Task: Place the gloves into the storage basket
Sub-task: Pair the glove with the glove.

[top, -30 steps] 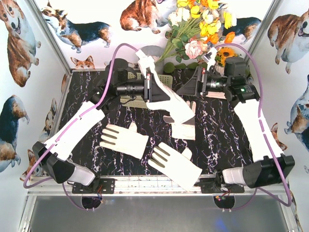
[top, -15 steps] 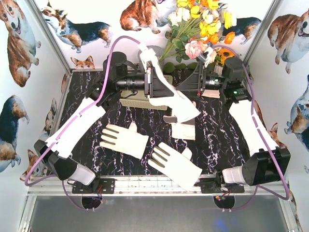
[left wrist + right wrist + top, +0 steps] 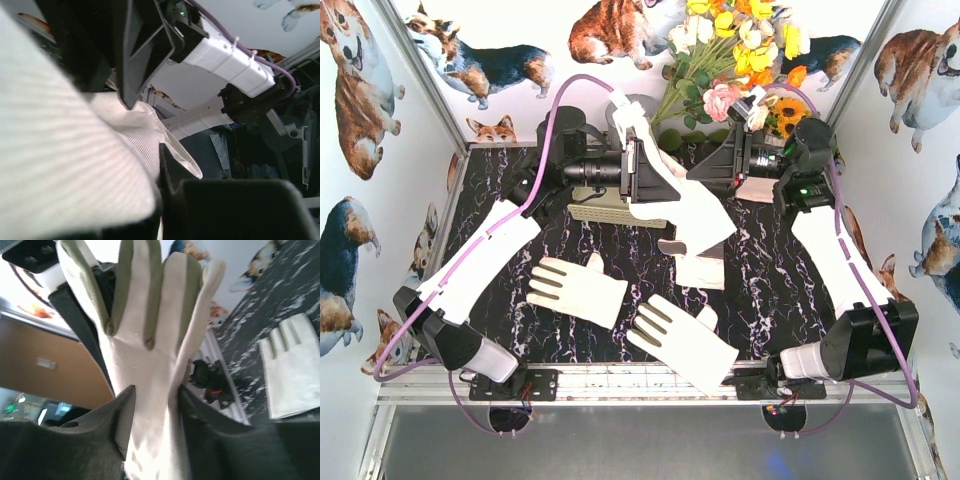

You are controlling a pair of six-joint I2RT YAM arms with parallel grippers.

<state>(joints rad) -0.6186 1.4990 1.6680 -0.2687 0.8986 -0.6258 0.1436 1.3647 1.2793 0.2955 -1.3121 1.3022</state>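
Note:
One cream-white glove (image 3: 688,205) with grey finger patches hangs stretched in the air between both arms at the back of the table. My left gripper (image 3: 633,182) is shut on its cuff end; in the left wrist view the fabric (image 3: 65,150) fills the frame beside my gripper (image 3: 161,182). My right gripper (image 3: 724,178) is closing on the same glove (image 3: 145,315), its jaws (image 3: 155,390) on both sides of the palm. Three more gloves lie on the table (image 3: 578,288) (image 3: 682,342) (image 3: 701,270). The storage basket (image 3: 595,213) sits under the left arm, mostly hidden.
A bouquet of artificial flowers (image 3: 740,55) stands at the back, just behind the right gripper. White walls with corgi prints and metal posts enclose the black marble table (image 3: 500,190). In the right wrist view another glove (image 3: 290,365) lies flat on the tabletop.
My right gripper, open a second ago, has moved in and is closing on the hanging glove. The left gripper has kept its hold and shifted slightly toward the back.

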